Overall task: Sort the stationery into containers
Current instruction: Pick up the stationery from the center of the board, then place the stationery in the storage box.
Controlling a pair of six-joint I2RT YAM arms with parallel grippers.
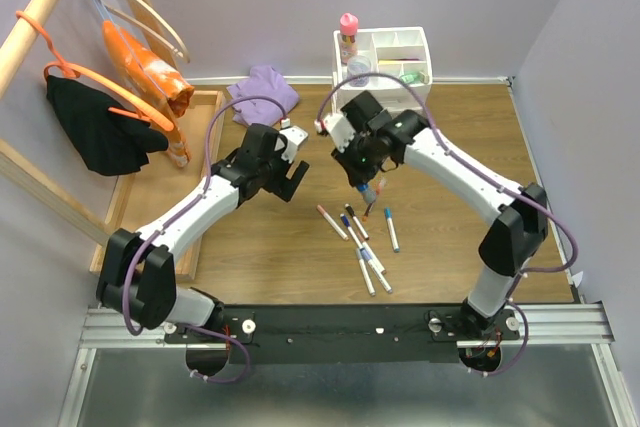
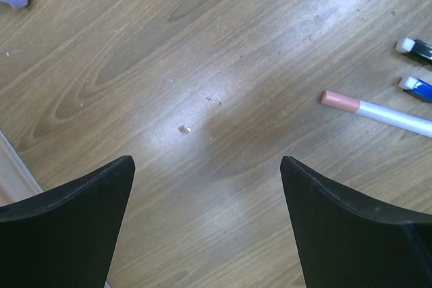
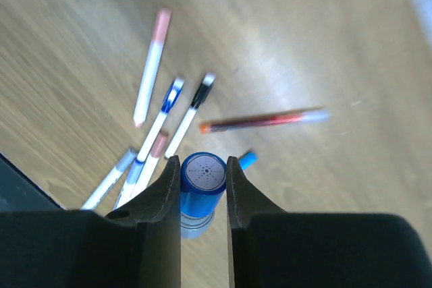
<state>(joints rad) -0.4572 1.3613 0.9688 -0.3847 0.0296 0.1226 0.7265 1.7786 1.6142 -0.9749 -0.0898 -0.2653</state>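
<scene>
My right gripper is shut on a chunky blue-capped tube, cap end towards the camera, held above the wooden table. In the top view this gripper hangs just over the loose markers. Under it lie several thin white markers, among them a pink-capped one, a blue one, a black one and a blurred red one. My left gripper is open over bare wood; the pink-capped marker lies to its right. The white divided tray stands at the back with the pink-capped glue bottle.
A purple cloth lies left of the white unit. A long wooden tray runs along the left side under a rail of hangers with orange and black clothes. Walls close the table at the back and right.
</scene>
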